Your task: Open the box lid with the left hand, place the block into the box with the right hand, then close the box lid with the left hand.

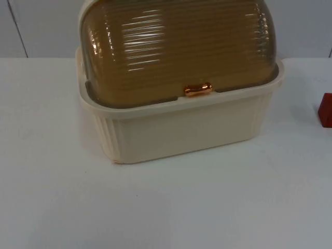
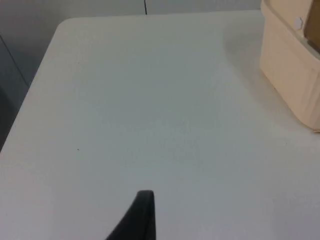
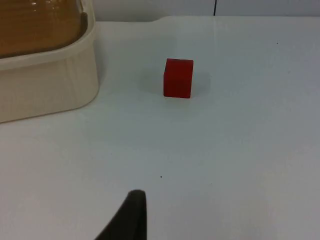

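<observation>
A cream ribbed box [image 1: 181, 132] stands at the middle of the table, its amber ribbed dome lid [image 1: 176, 46] down. A copper handle [image 1: 198, 90] sits at the lid's front edge. A red block [image 1: 326, 110] rests on the table to the right of the box, apart from it. In the right wrist view the red block [image 3: 178, 78] lies ahead of my right gripper [image 3: 131, 217], with the box [image 3: 47, 85] beside it. My left gripper [image 2: 140, 217] hangs over bare table, the box's corner [image 2: 290, 75] off to one side. Both arms wait away from the box.
The white table top [image 1: 166, 207] stretches in front of the box and to both sides. A grey partition wall [image 1: 41, 26] closes off the back. The table's edge and rounded corner [image 2: 60, 27] lie beyond the left gripper.
</observation>
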